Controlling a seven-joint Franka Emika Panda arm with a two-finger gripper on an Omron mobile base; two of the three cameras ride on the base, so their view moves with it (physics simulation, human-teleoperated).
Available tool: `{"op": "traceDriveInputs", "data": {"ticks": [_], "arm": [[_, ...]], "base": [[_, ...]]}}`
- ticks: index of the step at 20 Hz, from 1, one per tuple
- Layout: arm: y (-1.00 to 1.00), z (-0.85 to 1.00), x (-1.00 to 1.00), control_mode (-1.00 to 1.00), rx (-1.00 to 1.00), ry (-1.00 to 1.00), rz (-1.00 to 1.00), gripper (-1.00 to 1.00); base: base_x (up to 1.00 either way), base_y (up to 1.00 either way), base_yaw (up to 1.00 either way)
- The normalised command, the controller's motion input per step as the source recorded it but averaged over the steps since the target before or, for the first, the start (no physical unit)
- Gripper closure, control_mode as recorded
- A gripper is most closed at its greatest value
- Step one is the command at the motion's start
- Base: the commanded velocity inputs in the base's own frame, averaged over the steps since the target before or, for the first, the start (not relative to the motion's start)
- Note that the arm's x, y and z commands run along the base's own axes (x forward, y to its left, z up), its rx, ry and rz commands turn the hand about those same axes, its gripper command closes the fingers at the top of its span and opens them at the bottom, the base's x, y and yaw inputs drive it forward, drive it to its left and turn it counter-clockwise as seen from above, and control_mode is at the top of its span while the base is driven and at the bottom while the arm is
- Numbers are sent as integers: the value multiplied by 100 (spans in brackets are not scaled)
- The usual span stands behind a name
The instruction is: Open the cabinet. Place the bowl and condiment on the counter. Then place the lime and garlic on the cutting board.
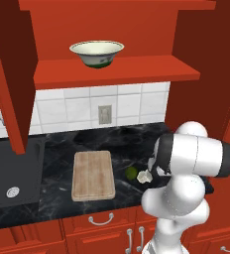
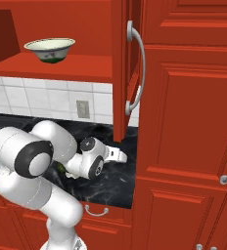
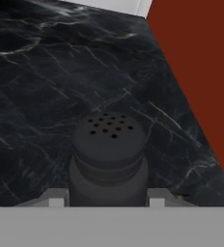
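Tool [image 3: 107,200] has the dark shaker [image 3: 108,159] pinched half-open low over the tabletop [image 3: 46,72]; letting go tilted could tip it toward that red wall at right.

The pepper shaker [image 3: 108,159] between the claw's fingers is dark grey, with black holes on top. Under the claw, the counter [image 3: 46,72] is black marble with thin white veins. High above it, the cream bowl [image 1: 96,52] has a green pattern and sits on the red cabinet [image 1: 112,72] shelf.
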Motion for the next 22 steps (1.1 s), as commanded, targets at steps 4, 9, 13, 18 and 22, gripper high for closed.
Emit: {"op": "traceDriveInputs", "data": {"ticks": [4,9,13,18,22], "arm": [[0,-39,-8,-100,0,0,0,100],[0,-46,-6,-100,0,0,0,100],[0,-58,-3,-100,0,0,0,100],[0,-52,-4,-100,0,0,0,100],[0,-46,-16,-100,0,0,0,100]], "base": [[0,0,0],[0,0,0],[0,0,0],[0,0,0],[0,0,0]]}}
